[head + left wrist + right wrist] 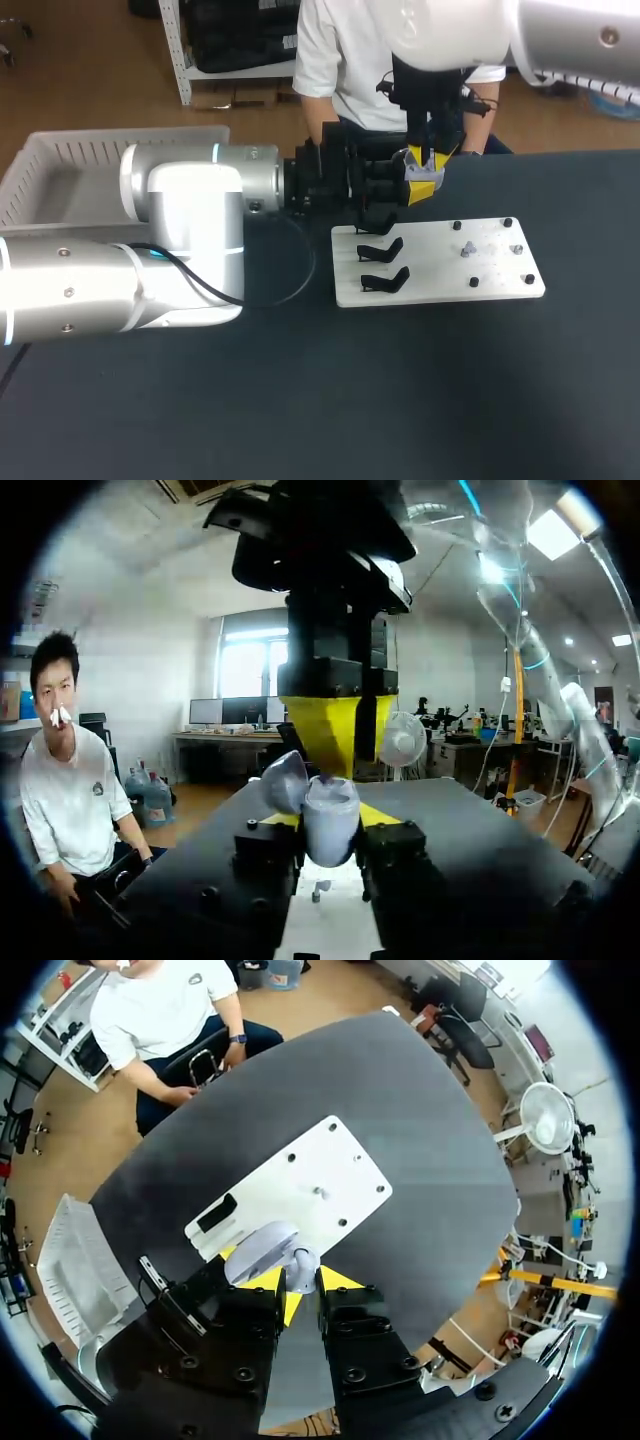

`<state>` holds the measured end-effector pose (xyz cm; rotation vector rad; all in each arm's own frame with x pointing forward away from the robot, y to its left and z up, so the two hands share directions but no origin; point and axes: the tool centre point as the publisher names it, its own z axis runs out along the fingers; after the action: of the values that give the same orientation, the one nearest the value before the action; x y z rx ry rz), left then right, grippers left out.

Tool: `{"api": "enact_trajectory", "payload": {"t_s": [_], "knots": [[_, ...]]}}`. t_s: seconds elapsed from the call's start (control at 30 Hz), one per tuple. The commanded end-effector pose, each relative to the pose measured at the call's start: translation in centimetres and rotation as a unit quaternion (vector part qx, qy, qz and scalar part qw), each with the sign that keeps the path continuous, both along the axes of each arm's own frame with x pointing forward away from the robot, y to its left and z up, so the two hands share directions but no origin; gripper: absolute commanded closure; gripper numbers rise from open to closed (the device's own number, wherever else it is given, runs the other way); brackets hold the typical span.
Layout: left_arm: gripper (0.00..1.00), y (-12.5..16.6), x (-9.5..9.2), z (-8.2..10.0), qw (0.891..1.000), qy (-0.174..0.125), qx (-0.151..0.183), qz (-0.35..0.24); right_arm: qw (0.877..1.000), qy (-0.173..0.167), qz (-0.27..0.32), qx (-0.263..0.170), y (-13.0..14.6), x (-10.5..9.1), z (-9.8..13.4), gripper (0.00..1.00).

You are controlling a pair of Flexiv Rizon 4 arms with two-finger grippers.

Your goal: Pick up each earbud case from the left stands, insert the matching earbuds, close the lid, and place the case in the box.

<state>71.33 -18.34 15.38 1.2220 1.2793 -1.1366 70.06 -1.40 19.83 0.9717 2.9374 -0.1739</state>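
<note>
My left gripper (330, 842) is shut on a pale lilac earbud case (330, 820), held upright with its lid (285, 780) swung open. It sits above the far left corner of the white stand board (440, 262). My right gripper (330, 772) points straight down, its yellow tips at the case's open mouth, shut on a small earbud that barely shows. From the right wrist view the open case (262, 1250) lies just ahead of the right gripper (310, 1288). Both grippers meet in the head view: the left gripper (392, 195), the right gripper (425, 180). One grey earbud rests among the board's pegs.
Three black stands (383, 250) line the board's left side and show no case on them. Black pegs (518, 250) dot its right side. A white basket (60, 170) stands at the table's far left, beyond my left arm.
</note>
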Motion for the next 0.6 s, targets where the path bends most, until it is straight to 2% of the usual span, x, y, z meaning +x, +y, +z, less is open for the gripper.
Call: {"api": "enact_trajectory", "payload": {"t_s": [0.03, 0.27, 0.33, 0.37, 0.43, 0.6], "knots": [[1.0, 0.01, 0.11, -0.08, 1.0, -0.001, -0.002, 0.001, 1.0, 0.004, -0.001, -0.001, 0.0, 0.04, -0.36, 1.0], [1.0, 0.01, 0.11, -0.08, 1.0, -0.001, -0.002, 0.001, 1.0, 0.007, -0.003, 0.0, -0.08, 0.05, -0.49, 1.0], [1.0, 0.01, 0.11, -0.08, 1.0, -0.001, -0.002, 0.001, 1.0, 0.007, -0.003, 0.0, -0.09, 0.06, -0.49, 0.71], [1.0, 0.01, 0.11, -0.08, 1.0, -0.001, -0.002, 0.001, 1.0, 0.007, -0.003, 0.0, -0.1, 0.07, -0.46, 0.64], [1.0, 0.01, 0.11, -0.08, 1.0, -0.001, -0.002, 0.001, 1.0, 0.006, -0.002, 0.0, -0.08, 0.05, -0.36, 0.6], [1.0, 0.01, 0.11, -0.08, 1.0, -0.001, -0.002, 0.001, 1.0, 0.001, 0.005, 0.004, 0.18, -0.3, 0.09, 0.6]]}}
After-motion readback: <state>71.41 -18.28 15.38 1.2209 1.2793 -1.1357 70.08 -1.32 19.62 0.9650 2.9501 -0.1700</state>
